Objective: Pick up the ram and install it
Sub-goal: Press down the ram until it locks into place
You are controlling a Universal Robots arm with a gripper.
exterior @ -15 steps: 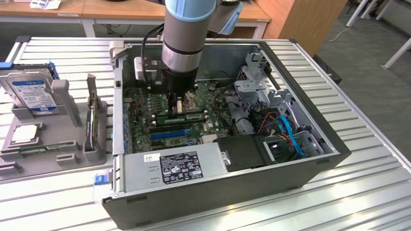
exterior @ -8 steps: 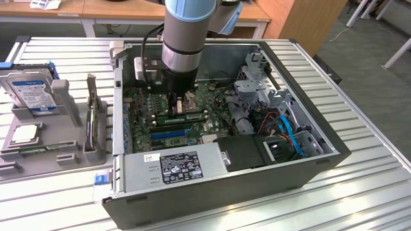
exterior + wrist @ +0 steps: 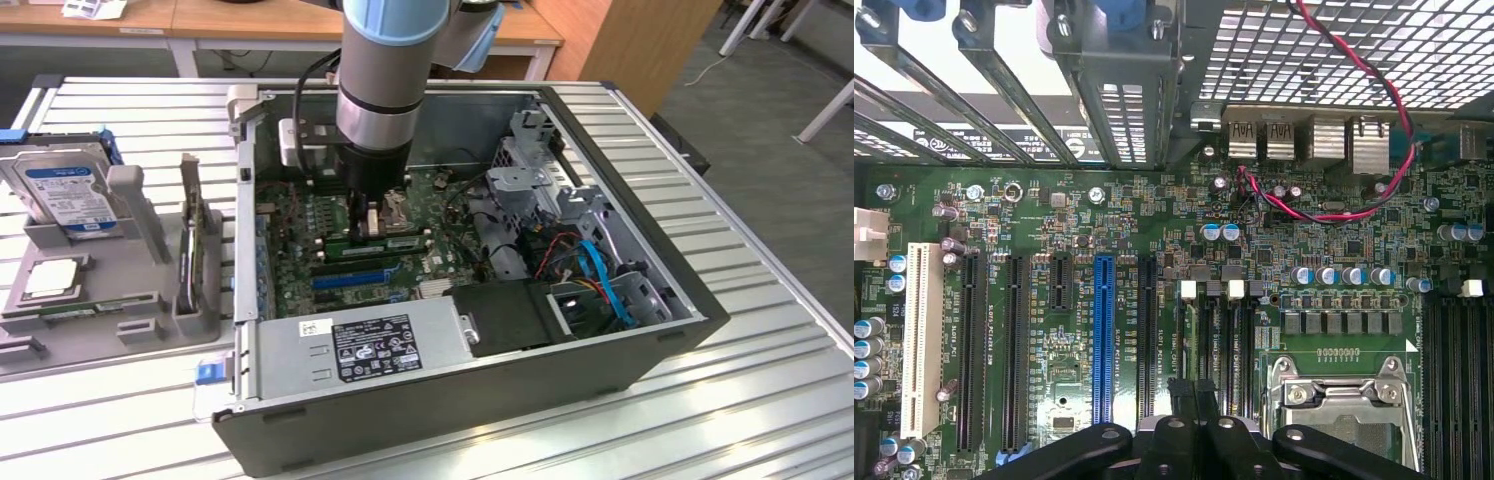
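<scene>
slatted table [image 3: 761, 330] lies open around the one case [image 3: 441, 420], but inside, its walls and the drive cage [image 3: 534, 190] on the exterior view's right hem your arm in. your gripper [image 3: 378, 215] is closed over the slots, one ram [image 3: 400, 240] just under it; whether it's pinched, you cannot tell. one drive [image 3: 67, 190] and one chip [image 3: 54, 275] sit in the tray [image 3: 40, 345].

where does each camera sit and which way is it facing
Exterior view: high off the arm, looking down at the open computer case on the slatted table; the arm shows reaching into it.
Wrist view: on the wrist, facing the motherboard closely; the gripper shows, shut.
Shared: motherboard and gripper.
</scene>
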